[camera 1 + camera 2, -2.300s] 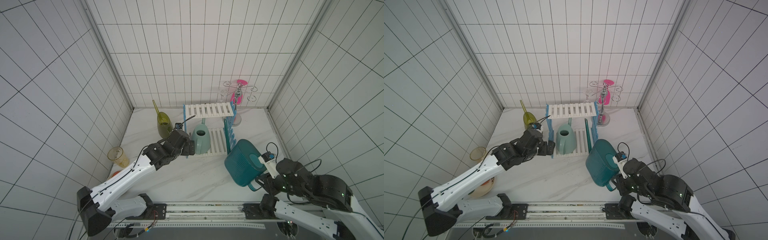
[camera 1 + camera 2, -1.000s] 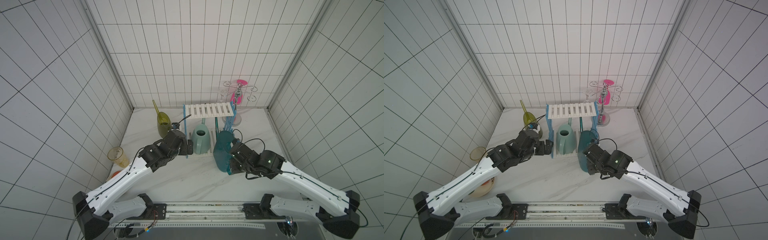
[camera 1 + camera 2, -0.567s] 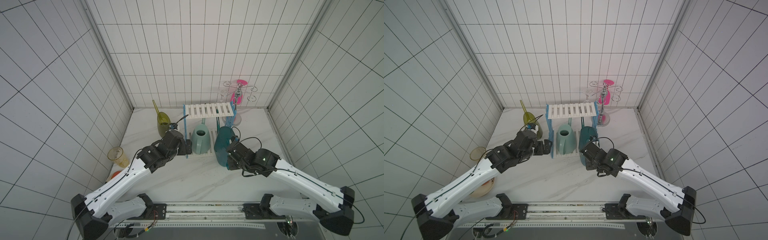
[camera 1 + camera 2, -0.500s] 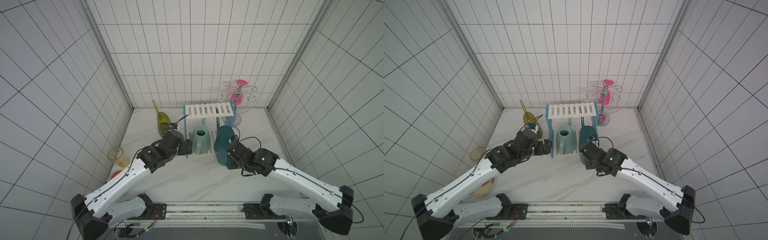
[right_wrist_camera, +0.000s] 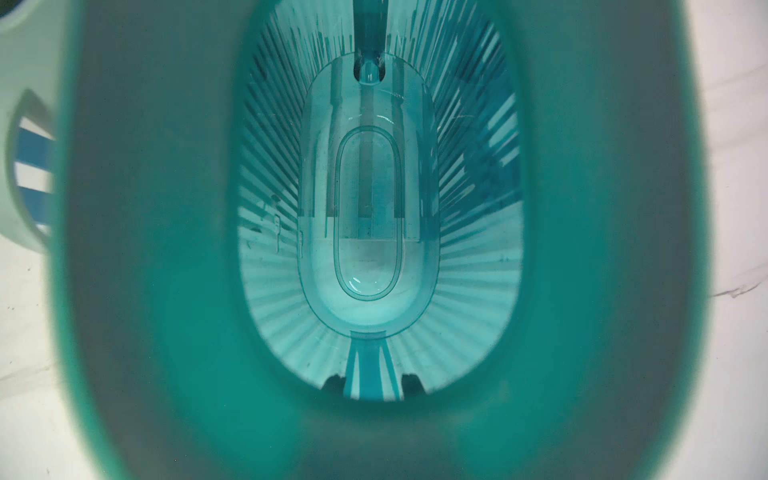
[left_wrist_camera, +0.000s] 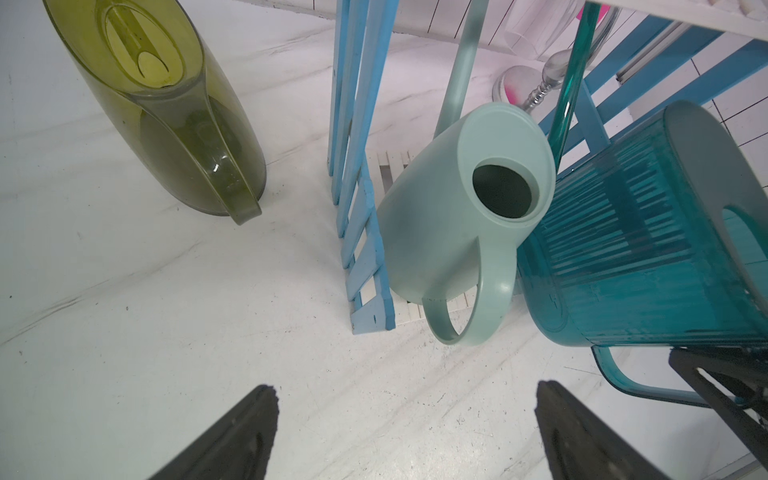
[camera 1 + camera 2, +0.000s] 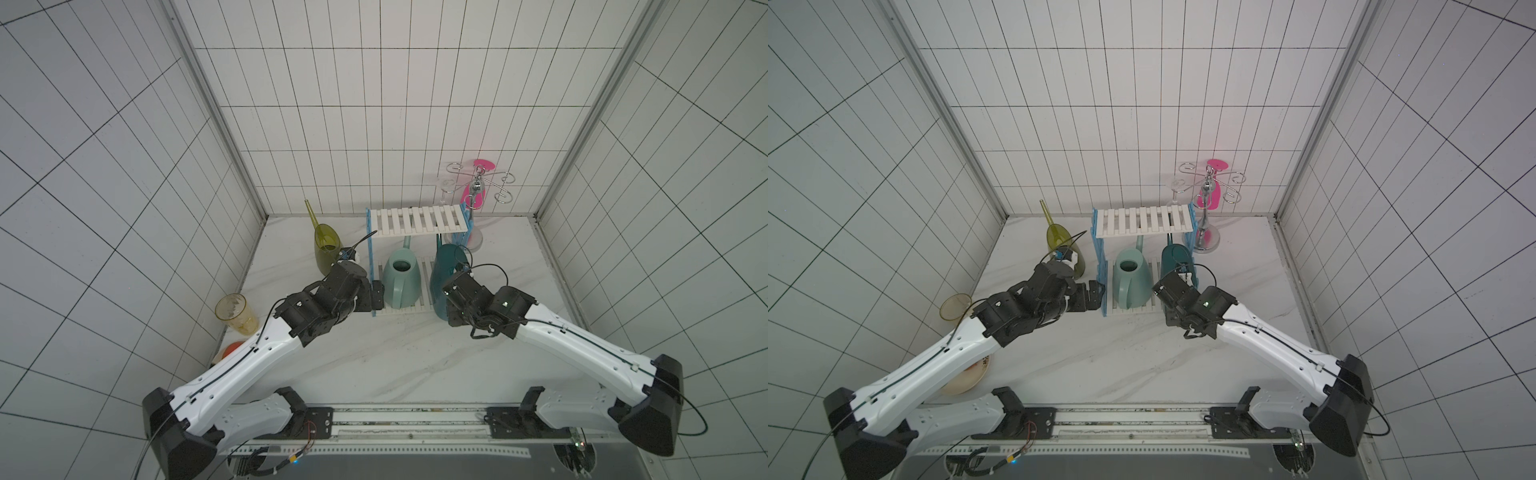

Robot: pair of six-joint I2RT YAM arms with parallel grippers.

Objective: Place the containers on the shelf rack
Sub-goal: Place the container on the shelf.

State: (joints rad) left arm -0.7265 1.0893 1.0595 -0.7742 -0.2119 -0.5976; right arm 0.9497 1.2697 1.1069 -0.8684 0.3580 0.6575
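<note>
– So, how do the jaws of the right gripper [image 5: 371, 384] stand?
– Pressed onto the loop handle of the teal can [image 7: 442, 266]; the thin handle strip runs between the two fingertips. The can's body hangs just ahead of them, tilted, with its spout pointing away under the top slats.
– Is it on the shelf rack [image 7: 417, 221]?
– Partly. Seen through its clear base, the far half lies over the lower shelf's slats and the half nearer the jaws over bare table [image 7: 386, 357]. I cannot tell whether it rests there.
– And the left gripper [image 6: 405, 419]?
– Its jaws are spread wide with nothing between them. The mint can [image 6: 449, 216] stands ahead of them on the lower shelf, handle loop toward them, just beside the teal one. The olive can [image 6: 166, 124] stands on the table ahead and to their left, outside the rack.
</note>
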